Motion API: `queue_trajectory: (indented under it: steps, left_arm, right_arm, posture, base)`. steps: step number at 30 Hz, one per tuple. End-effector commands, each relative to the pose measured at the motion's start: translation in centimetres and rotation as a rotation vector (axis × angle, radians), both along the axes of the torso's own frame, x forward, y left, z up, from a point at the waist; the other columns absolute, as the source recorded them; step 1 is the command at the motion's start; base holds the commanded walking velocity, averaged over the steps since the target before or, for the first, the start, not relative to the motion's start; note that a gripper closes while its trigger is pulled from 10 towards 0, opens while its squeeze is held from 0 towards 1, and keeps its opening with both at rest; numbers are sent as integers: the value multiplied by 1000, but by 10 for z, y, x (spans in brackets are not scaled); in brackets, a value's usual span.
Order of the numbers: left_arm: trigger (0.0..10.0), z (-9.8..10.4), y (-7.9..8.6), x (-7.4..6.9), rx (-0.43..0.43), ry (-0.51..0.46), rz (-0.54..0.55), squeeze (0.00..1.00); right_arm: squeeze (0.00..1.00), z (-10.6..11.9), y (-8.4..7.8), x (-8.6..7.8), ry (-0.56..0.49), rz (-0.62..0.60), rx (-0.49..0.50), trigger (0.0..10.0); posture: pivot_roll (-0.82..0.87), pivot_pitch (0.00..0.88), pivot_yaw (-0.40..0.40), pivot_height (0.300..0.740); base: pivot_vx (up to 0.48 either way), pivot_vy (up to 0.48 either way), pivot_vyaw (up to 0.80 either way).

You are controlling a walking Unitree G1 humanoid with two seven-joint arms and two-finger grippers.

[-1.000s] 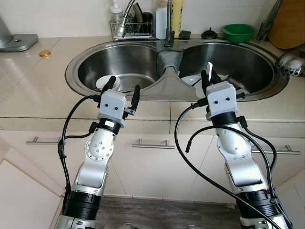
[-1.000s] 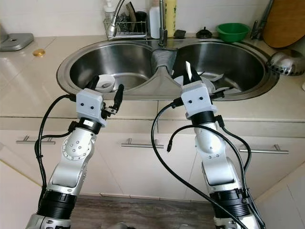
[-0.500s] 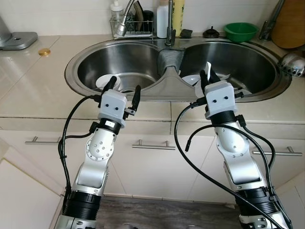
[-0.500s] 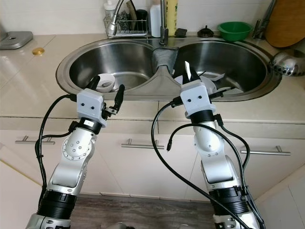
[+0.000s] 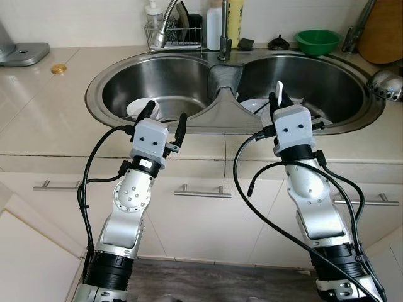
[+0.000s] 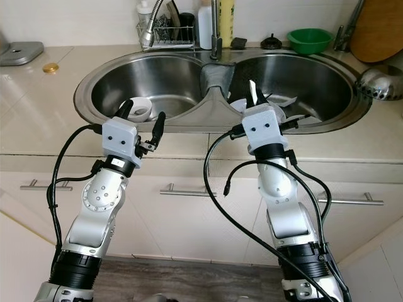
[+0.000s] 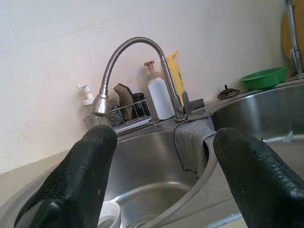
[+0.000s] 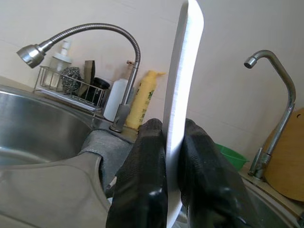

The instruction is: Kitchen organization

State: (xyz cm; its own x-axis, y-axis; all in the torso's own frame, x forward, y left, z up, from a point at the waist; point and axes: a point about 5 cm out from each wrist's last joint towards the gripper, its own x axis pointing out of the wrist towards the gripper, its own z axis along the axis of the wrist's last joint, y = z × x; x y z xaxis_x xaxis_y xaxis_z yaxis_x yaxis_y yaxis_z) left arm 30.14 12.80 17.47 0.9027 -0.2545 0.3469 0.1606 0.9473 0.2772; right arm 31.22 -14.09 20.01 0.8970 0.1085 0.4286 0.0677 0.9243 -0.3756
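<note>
My right gripper (image 5: 278,102) is shut on a thin white blade-like piece (image 8: 182,80), held upright on its edge over the front rim of the right basin (image 5: 327,94). White plates (image 5: 254,106) lie in that basin behind it. My left gripper (image 5: 165,112) stands open with nothing between its fingers (image 7: 92,164), at the front rim of the left basin (image 5: 119,82). A small white bowl (image 5: 138,109) sits in the left basin just beyond the left fingertips.
A grey cloth (image 5: 221,77) drapes over the divider between the basins. Behind the sink stand a bent faucet (image 5: 165,25), a wire rack (image 5: 177,36), bottles (image 5: 233,17) and a green bowl (image 5: 316,41). A wooden board (image 5: 381,31) leans at the far right.
My right gripper with the white piece has shifted slightly to the right. The left arm has stayed where it was.
</note>
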Motion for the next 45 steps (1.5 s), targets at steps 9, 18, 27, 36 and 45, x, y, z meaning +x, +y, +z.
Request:
queue_trajectory:
  steps: [9, 18, 27, 36, 45]
  left_arm:
    - [10000, 4, -1, 1, 2, -17, -6, 0]
    - [10000, 2, -2, 1, 11, -8, -14, 0]
    - [10000, 2, -4, 1, 8, -9, -22, 0]
    - [10000, 3, -3, 1, 5, -11, -20, 0]
    - [10000, 3, -4, 1, 5, -12, -20, 0]
  right_arm:
    - [0, -1, -5, 4, 18, -42, 23, 10000]
    - [0, -5, -9, 6, 37, -62, 27, 10000]
    - [0, -9, -19, 13, 79, -118, 36, 10000]
    - [0, -13, -40, 29, 160, -213, 40, 10000]
    - [0, -27, -63, 51, 298, -327, 59, 10000]
  posture:
    - [-101, 24, 43, 740]
    - [-99, 20, 43, 740]
    - [-98, 18, 43, 740]
    - [-95, 25, 39, 740]
    - [-90, 26, 41, 740]
  base:
    - [271, 0, 0]
    - [243, 0, 0]
    - [86, 0, 0]
    - [273, 0, 0]
    - [220, 0, 0]
